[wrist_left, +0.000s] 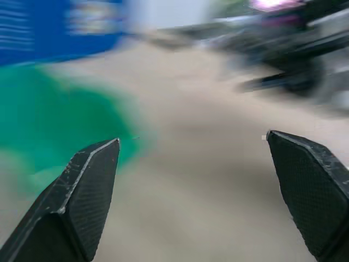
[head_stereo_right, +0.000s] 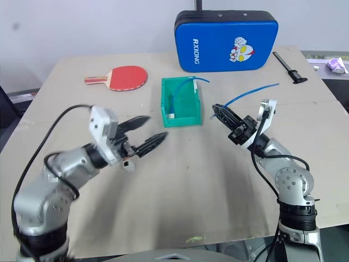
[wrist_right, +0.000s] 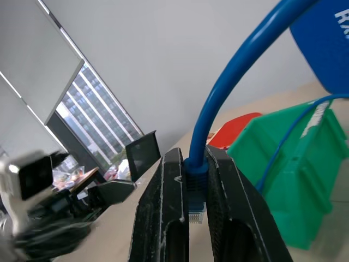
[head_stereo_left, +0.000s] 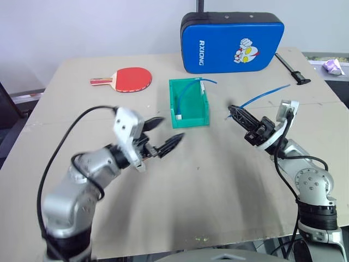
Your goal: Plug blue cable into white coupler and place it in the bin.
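Currently held cable: the blue cable [wrist_right: 229, 93] is pinched at its plug boot by the right gripper [head_stereo_left: 235, 113], fingers pressed tight on it; the rest arcs free over the worktop [head_stereo_left: 218, 185].
Left gripper: the left gripper [head_stereo_left: 162, 135] hovers with fingers spread wide, holding nothing.
White coupler: a small white cube [head_stereo_right: 128, 165] lies on the worktop just below the left gripper; probably the coupler, too small to be sure.
Bin: the bin [head_stereo_left: 188, 103] sits between the arms, already holding another cable with a white piece.
Handling: cable likely light and springy; grip at the stiff boot suits pushing. Coupler likely light, slippery; pinch its flat sides.
Room: open worktop in front; the bin's upright walls need clearing from above.
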`<act>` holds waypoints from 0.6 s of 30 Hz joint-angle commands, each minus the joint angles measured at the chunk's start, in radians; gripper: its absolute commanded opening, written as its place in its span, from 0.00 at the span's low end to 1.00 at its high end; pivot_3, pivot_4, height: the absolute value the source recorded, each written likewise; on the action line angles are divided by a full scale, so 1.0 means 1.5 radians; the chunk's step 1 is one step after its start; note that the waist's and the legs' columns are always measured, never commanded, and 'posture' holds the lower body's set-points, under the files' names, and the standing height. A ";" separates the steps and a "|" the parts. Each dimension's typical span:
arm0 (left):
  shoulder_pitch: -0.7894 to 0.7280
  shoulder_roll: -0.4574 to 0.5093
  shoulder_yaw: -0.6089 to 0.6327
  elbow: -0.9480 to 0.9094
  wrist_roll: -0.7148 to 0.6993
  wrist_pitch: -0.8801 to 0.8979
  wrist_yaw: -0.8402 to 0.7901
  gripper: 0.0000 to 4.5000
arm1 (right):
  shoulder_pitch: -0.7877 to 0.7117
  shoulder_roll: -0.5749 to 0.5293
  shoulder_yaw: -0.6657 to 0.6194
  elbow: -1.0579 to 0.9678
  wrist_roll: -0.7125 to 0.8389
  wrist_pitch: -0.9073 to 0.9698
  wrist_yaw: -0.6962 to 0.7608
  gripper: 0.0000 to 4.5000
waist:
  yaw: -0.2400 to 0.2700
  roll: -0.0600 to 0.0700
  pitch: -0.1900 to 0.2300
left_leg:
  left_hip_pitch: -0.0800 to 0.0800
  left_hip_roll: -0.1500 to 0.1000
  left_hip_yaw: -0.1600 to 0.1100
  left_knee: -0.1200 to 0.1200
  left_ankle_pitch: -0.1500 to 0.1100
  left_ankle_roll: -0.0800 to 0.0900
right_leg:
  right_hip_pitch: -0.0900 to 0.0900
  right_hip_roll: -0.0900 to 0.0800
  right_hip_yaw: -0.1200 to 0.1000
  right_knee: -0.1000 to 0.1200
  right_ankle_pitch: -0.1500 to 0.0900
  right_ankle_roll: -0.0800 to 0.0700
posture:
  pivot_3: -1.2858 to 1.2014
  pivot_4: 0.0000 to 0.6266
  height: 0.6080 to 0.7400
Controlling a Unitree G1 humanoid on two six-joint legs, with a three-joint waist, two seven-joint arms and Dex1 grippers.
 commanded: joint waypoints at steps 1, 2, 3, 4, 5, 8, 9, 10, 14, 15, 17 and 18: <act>0.099 -0.045 -0.029 -0.071 0.112 -0.134 0.076 0.98 | -0.007 0.002 0.003 -0.009 -0.012 -0.016 0.025 0.00 | 0.006 0.000 0.000 | 0.000 0.000 0.001 0.000 0.000 0.000 | 0.000 0.000 0.000 0.000 0.000 0.000 | 0.52 0.24 1.00; 0.166 -0.066 -0.049 -0.074 0.148 -0.164 0.101 0.98 | -0.007 0.000 0.008 -0.013 -0.018 -0.018 0.032 0.00 | 0.011 0.000 0.000 | 0.000 0.000 0.001 0.000 0.000 0.000 | 0.000 0.000 0.000 0.000 0.000 0.000 | 0.52 0.24 1.00; 0.225 -0.084 -0.067 -0.069 0.184 -0.197 0.125 0.98 | -0.006 -0.002 0.015 -0.017 -0.030 -0.023 0.042 0.00 | 0.014 0.000 0.000 | -0.001 0.000 0.000 0.000 0.000 0.000 | 0.000 0.000 0.000 0.000 0.000 0.000 | 0.52 0.24 1.00; 0.281 -0.105 -0.080 -0.058 0.213 -0.229 0.147 0.98 | -0.002 -0.007 0.028 -0.025 -0.049 -0.030 0.056 0.00 | 0.015 0.000 0.000 | 0.000 0.000 0.001 0.000 0.000 0.000 | 0.000 0.000 0.000 -0.001 0.000 0.000 | 0.52 0.24 1.00; 0.321 -0.126 -0.088 -0.044 0.229 -0.245 0.168 0.98 | 0.003 -0.015 0.042 -0.032 -0.070 -0.039 0.067 0.00 | 0.015 0.000 -0.001 | 0.000 0.000 0.002 -0.001 -0.001 0.001 | 0.000 0.000 0.000 -0.001 0.000 0.000 | 0.52 0.24 1.00; 0.362 -0.186 -0.086 -0.002 0.230 -0.254 0.212 0.98 | 0.015 -0.029 0.073 -0.053 -0.104 -0.044 0.087 0.00 | 0.020 0.000 0.000 | -0.001 0.001 0.003 0.000 -0.003 0.005 | 0.000 0.000 0.000 -0.001 0.000 0.000 | 0.52 0.24 1.00; 0.365 -0.194 -0.090 0.010 0.232 -0.256 0.215 0.98 | 0.017 -0.031 0.078 -0.059 -0.107 -0.044 0.089 0.00 | 0.023 0.000 0.000 | -0.001 0.001 0.002 0.000 -0.003 0.005 | 0.000 0.000 -0.001 -0.001 0.000 0.000 | 0.52 0.24 1.00; 0.365 -0.205 -0.093 0.018 0.224 -0.254 0.216 0.98 | 0.018 -0.032 0.081 -0.065 -0.109 -0.044 0.089 0.00 | 0.025 0.000 0.000 | -0.001 0.001 0.001 0.000 -0.003 0.005 | 0.000 0.000 -0.002 -0.002 0.000 0.000 | 0.52 0.24 1.00; 0.364 -0.227 -0.102 0.036 0.202 -0.244 0.210 0.98 | 0.016 -0.030 0.077 -0.077 -0.103 -0.038 0.080 0.00 | 0.023 0.000 0.000 | -0.001 0.001 0.001 0.000 -0.003 0.005 | 0.000 0.001 -0.002 -0.002 0.000 0.001 | 0.52 0.24 1.00; 0.354 -0.226 -0.100 0.053 0.203 -0.253 0.208 0.98 | 0.015 -0.030 0.076 -0.079 -0.102 -0.036 0.078 0.00 | 0.021 0.000 0.000 | 0.000 0.001 0.001 0.000 -0.003 0.005 | 0.000 0.001 -0.002 -0.002 0.000 0.001 | 0.52 0.24 1.00; 0.332 -0.219 -0.100 0.086 0.215 -0.269 0.206 0.98 | 0.013 -0.030 0.074 -0.081 -0.099 -0.034 0.074 0.00 | 0.019 0.000 -0.001 | 0.000 0.001 0.001 0.000 -0.003 0.005 | 0.000 0.001 -0.002 -0.002 0.000 0.001 | 0.52 0.24 1.00; 0.321 -0.214 -0.102 0.104 0.226 -0.277 0.208 0.98 | 0.013 -0.030 0.072 -0.081 -0.098 -0.033 0.072 0.00 | 0.018 0.000 -0.001 | 0.000 0.002 0.001 0.000 -0.003 0.005 | 0.000 0.001 -0.003 -0.002 0.000 0.001 | 0.52 0.24 1.00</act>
